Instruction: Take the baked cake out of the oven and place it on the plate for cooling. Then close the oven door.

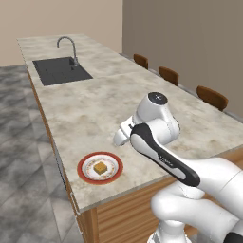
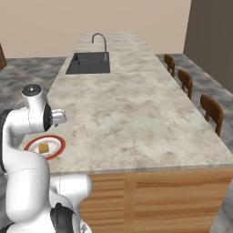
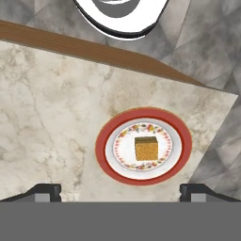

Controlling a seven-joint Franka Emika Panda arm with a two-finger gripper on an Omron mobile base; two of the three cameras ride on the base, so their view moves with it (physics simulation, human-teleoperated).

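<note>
- Near the left corner of the island counter [image 1: 142, 99], close to its front edge, sits the plate [image 1: 85, 163]: round, with a broad red rim, a white centre and a thin ring of small flowers.
- The cake [image 1: 100, 167] lies in the middle of that plate, a small golden-brown square block with flat sides and a slightly paler top.
- In the hand view the cake [image 3: 146, 148] is centred on the white of the plate [image 3: 106, 141], touching nothing else.
- The gripper [image 3: 120, 190] hangs above the plate with its two dark fingertips [image 3: 44, 190] spread wide apart, one on either side of the plate, holding nothing.
- Just right of the plate in the left base view, the arm's white wrist is bent over the counter.
- Further back on the left of the counter is a dark sink [image 1: 60, 70] with a curved grey tap [image 1: 68, 46].
- Along the right, far side of the counter stand brown chairs [image 1: 211, 97], only their backs visible.
</note>
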